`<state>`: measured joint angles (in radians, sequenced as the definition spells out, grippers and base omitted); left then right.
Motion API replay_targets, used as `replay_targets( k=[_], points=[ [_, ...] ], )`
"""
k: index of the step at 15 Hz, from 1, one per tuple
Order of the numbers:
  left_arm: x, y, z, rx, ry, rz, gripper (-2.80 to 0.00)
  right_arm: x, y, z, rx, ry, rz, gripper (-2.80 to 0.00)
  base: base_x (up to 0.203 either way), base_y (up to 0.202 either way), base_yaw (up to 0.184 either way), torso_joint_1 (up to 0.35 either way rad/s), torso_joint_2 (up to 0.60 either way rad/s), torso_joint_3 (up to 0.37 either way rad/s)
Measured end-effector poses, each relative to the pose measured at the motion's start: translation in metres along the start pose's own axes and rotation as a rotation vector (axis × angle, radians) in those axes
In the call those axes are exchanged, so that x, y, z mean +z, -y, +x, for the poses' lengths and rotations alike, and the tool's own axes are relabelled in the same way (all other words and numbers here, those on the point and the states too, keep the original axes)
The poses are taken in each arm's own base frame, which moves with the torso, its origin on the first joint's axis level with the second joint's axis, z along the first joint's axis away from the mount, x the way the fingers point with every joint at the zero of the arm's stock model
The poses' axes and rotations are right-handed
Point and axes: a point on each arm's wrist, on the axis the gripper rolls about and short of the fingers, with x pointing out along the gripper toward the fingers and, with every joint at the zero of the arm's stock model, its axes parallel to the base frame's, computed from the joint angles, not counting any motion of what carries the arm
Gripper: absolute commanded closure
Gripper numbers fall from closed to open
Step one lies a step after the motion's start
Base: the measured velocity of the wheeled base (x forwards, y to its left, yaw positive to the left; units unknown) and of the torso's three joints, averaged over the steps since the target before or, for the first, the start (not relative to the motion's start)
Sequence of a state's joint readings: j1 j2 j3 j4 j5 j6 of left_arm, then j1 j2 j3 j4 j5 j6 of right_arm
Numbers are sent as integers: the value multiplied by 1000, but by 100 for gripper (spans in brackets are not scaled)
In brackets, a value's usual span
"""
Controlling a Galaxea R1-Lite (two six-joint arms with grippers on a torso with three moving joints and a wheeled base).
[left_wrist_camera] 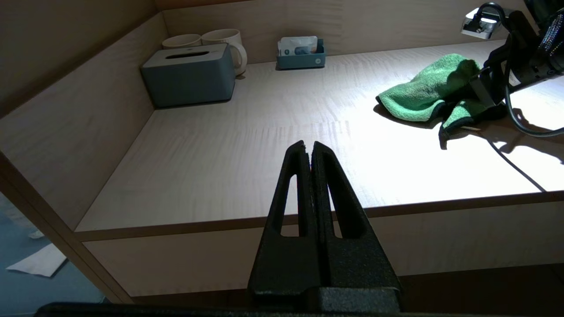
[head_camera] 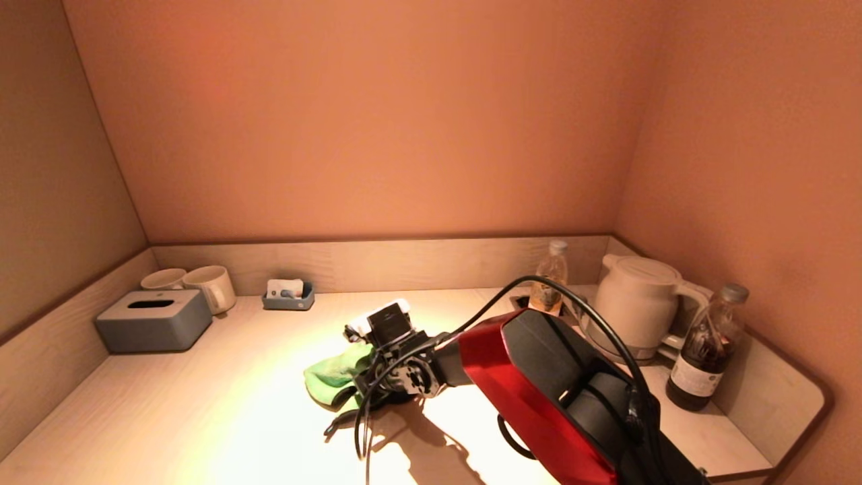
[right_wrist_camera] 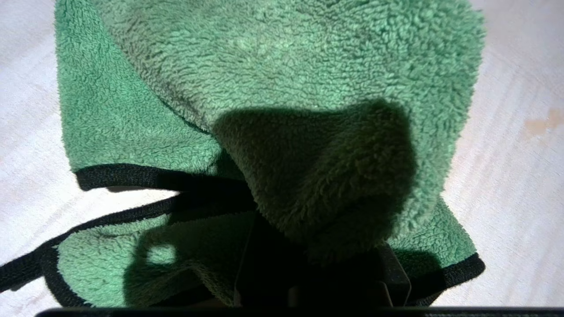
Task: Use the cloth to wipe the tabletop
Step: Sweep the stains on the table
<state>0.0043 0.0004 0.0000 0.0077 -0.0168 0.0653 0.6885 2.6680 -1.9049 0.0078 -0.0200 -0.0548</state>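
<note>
I've got the right tool down mid-surface, clamped on the fluffy green cloth w/ black trim; cloth lies bunched on the pale wood surface, partly draped over the fingers. Left tool parked off the front edge, fingers pressed together, holding nothing. Grey tissue box sits far left.

Take the grey tissue box at the table's back left as your landmark. You'll see 2 white mugs touching its far side, and a small blue tray of sachets to its right along the back wall. Far to its right stand a clear bottle, a white kettle and a dark bottle.
</note>
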Motion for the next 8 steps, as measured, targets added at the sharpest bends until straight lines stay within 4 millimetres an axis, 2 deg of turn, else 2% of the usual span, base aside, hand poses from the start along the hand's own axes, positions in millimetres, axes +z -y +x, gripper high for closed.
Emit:
replay_targets(
  k=[3, 6, 8],
  points=[
    [0, 0, 0, 0, 0, 0, 0, -11, 16, -5, -22, -43, 35, 0, 0, 0, 0, 0, 0, 0],
    [0, 0, 0, 0, 0, 0, 0, -22, 26, -20, -34, -89, 58, 0, 0, 0, 0, 0, 0, 0],
    [0, 0, 0, 0, 0, 0, 0, -38, 28, -34, -35, -137, 62, 0, 0, 0, 0, 0, 0, 0]
  ],
)
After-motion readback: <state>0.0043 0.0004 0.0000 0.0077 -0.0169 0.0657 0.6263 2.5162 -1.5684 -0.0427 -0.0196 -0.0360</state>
